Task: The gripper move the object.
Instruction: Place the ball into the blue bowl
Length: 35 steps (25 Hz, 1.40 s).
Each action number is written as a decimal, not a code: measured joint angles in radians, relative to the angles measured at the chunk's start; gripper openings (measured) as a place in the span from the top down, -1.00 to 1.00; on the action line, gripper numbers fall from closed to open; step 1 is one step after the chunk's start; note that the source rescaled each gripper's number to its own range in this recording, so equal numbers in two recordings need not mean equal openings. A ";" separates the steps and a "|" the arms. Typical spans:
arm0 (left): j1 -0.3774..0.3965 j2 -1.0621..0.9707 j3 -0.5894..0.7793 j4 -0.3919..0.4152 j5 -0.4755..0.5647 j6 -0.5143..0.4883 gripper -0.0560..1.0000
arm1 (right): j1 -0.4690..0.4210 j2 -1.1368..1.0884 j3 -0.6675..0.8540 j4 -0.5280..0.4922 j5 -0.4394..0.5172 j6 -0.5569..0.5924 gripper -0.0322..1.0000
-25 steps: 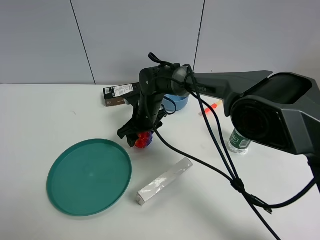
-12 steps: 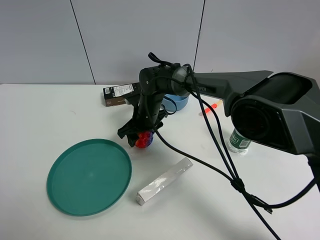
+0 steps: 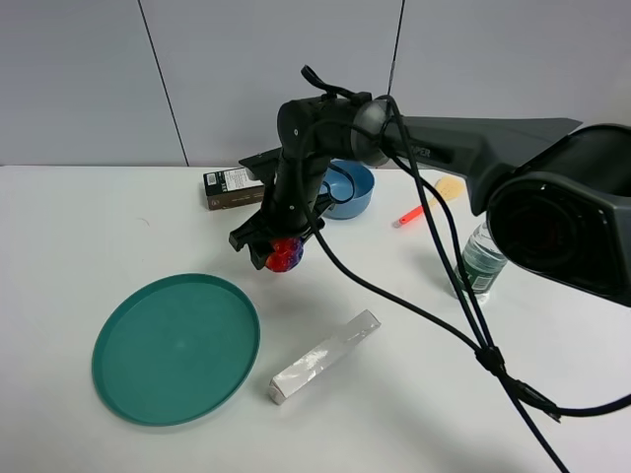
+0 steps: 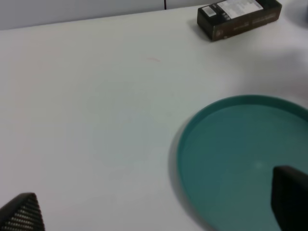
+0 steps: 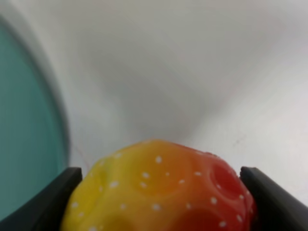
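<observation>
The object, a small bumpy rainbow ball (image 3: 285,255), hangs just above the white table, right of the teal plate's far rim. My right gripper (image 3: 279,247) is shut on it, reaching in from the right with thick black cables trailing behind. In the right wrist view the ball (image 5: 159,185) fills the lower part of the picture in yellow and red, between the two dark fingers (image 5: 57,202). The left gripper (image 4: 154,209) is open over bare table, with only its fingertips showing. It holds nothing and does not appear in the exterior high view.
A teal plate (image 3: 175,347) lies at front left, also seen in the left wrist view (image 4: 240,159). A black box (image 3: 232,185) and a blue bowl (image 3: 352,187) sit behind the ball. A long white box (image 3: 325,357), a bottle (image 3: 480,258) and an orange-handled brush (image 3: 412,214) lie to the right.
My right gripper has risen with the ball in its grip. Nothing on the table has moved.
</observation>
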 joint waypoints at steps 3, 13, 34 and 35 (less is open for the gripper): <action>0.000 0.000 0.000 0.000 0.000 0.000 -1.00 | -0.017 -0.032 0.000 0.001 0.003 0.019 0.94; 0.000 0.000 0.000 0.000 0.000 0.000 -1.00 | -0.133 -0.102 0.000 -0.004 0.003 0.044 0.94; 0.000 0.000 0.000 0.000 0.000 0.000 -1.00 | -0.256 -0.022 0.000 -0.156 -0.328 0.021 0.94; 0.000 0.000 0.000 0.000 0.000 0.000 -1.00 | -0.256 -0.016 0.000 -0.174 -0.338 0.019 0.94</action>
